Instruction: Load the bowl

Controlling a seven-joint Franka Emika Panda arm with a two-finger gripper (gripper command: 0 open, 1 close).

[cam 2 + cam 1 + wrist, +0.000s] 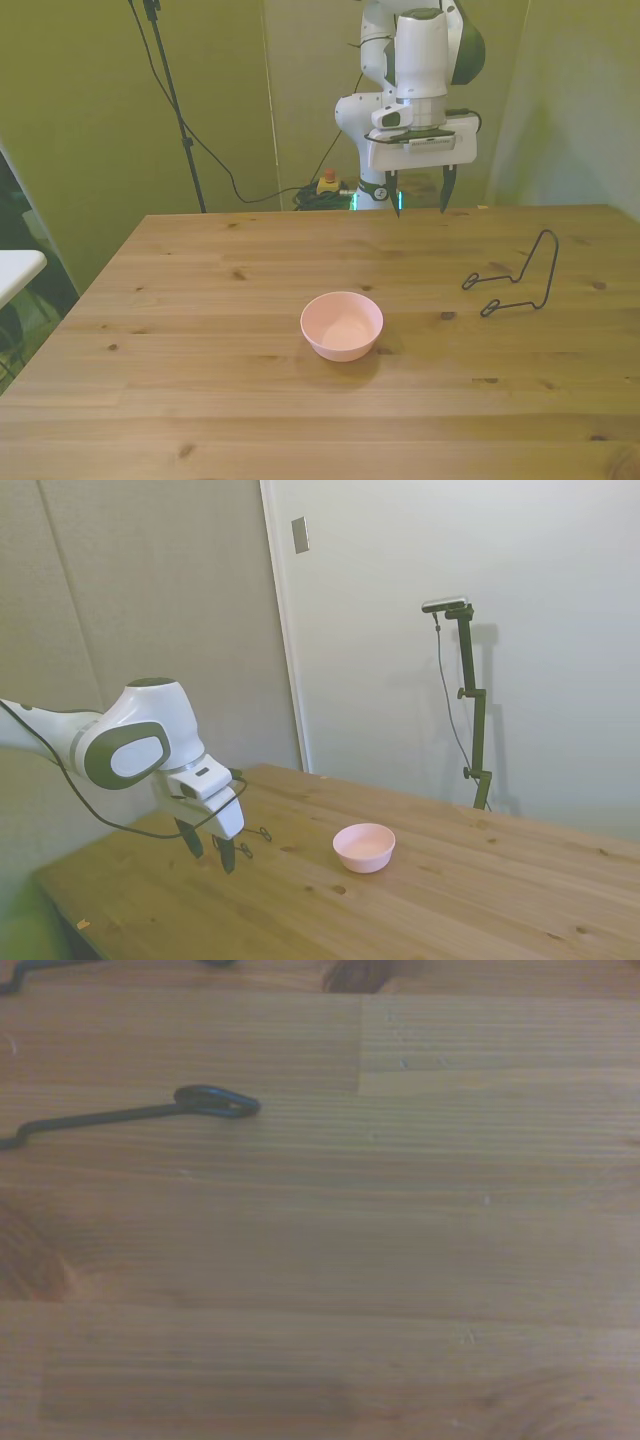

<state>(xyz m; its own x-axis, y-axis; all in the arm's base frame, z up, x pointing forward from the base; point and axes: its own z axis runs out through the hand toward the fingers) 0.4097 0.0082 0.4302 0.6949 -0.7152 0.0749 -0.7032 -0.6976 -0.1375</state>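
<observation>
The pale pink bowl [364, 846] [342, 325] sits upright and empty near the middle of the wooden table [180, 300]. My gripper [208, 854] [420, 208] hangs open with nothing between its fingers, a little above the table's far edge in the front view. It is well behind the bowl and slightly toward the front view's right. A thin black wire rack [551, 270] [262, 832] stands on the table at the front view's right, apart from the bowl. One looped foot of the rack [215, 1101] shows in the wrist view over bare wood.
A white surface [15, 268] juts in at the front view's left edge, beside the table. Cables and a small yellow box with a red button [327, 182] lie on the floor behind the table. Walls stand close behind the table.
</observation>
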